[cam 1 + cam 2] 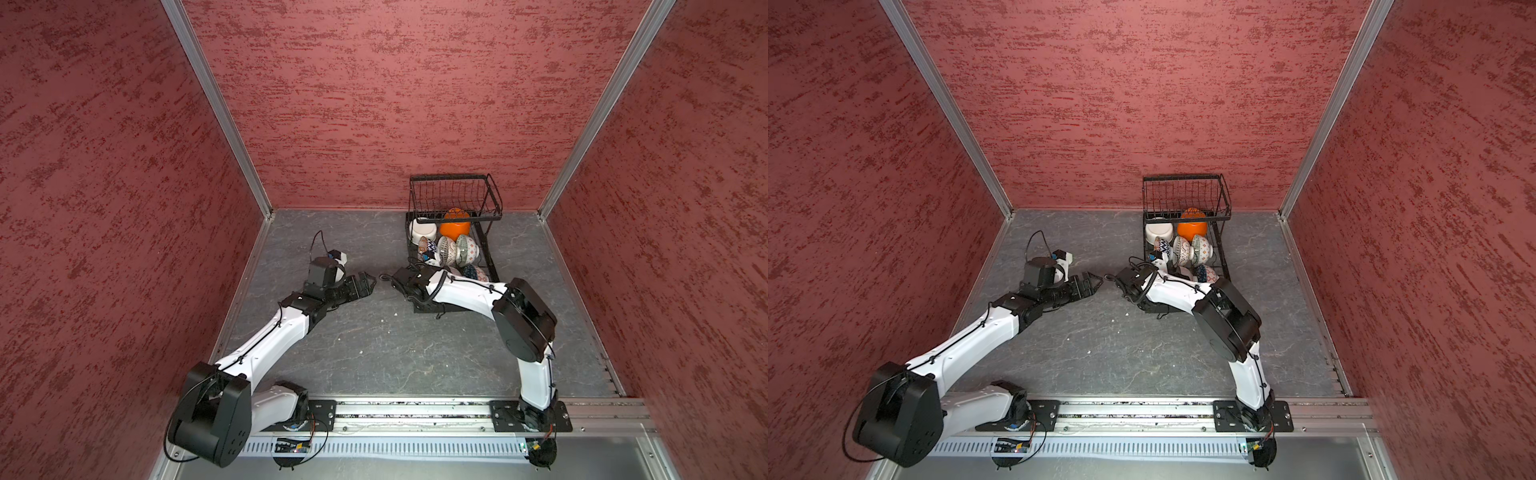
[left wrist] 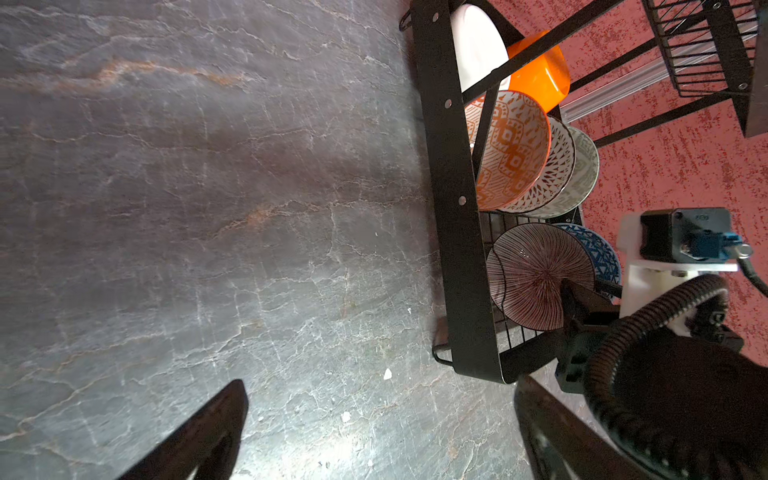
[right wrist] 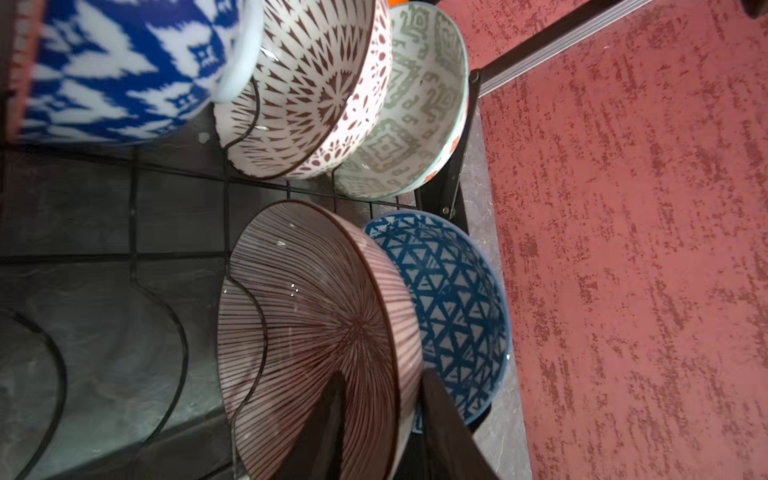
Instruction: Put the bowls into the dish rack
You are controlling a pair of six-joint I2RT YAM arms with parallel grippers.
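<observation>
The black wire dish rack point(image 1: 492, 253) stands at the back right, and all the bowls in view stand on edge in it. A white bowl point(image 1: 424, 232) and an orange bowl point(image 1: 455, 228) are at the far end, with three patterned bowls in front of them. In the right wrist view, a red-striped bowl point(image 3: 316, 307) leans in a wavy divider against a blue triangle-patterned bowl point(image 3: 453, 299). My right gripper point(image 3: 384, 390) straddles the striped bowl's rim, one finger inside and one outside. Its jaws are parted, with a gap at the inner finger. My left gripper point(image 1: 368, 282) hangs open over bare floor, left of the rack.
The rack's raised upper basket point(image 1: 455, 195) sits against the back wall and holds nothing. Red textured walls close in three sides. Grey stone floor point(image 1: 374, 340) spreads in front and left of the rack. Both arm bases are mounted on a rail point(image 1: 415, 409) along the front edge.
</observation>
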